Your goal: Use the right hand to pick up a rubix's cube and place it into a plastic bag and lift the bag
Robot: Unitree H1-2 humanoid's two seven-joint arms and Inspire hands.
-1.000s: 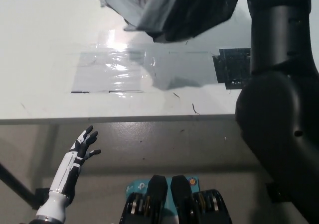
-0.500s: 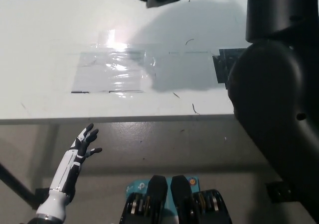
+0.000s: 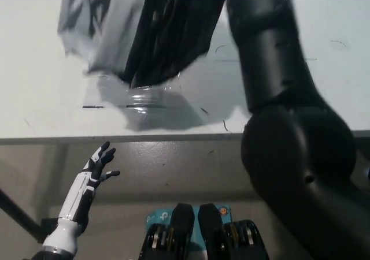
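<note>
The plastic bag (image 3: 139, 32) is a thin crumpled film, dark with grey shiny folds that catch the light. The table (image 3: 40, 107) has a smooth, pale and rather matt top, with some fine dark scratches, and on it lies a patch of clear glossy tape (image 3: 144, 101) that reflects brightly. The right arm (image 3: 277, 98) has a smooth black shell with a soft semi-gloss, like hard plastic, and the left hand (image 3: 95, 170) has smooth white and black shell parts.
</note>
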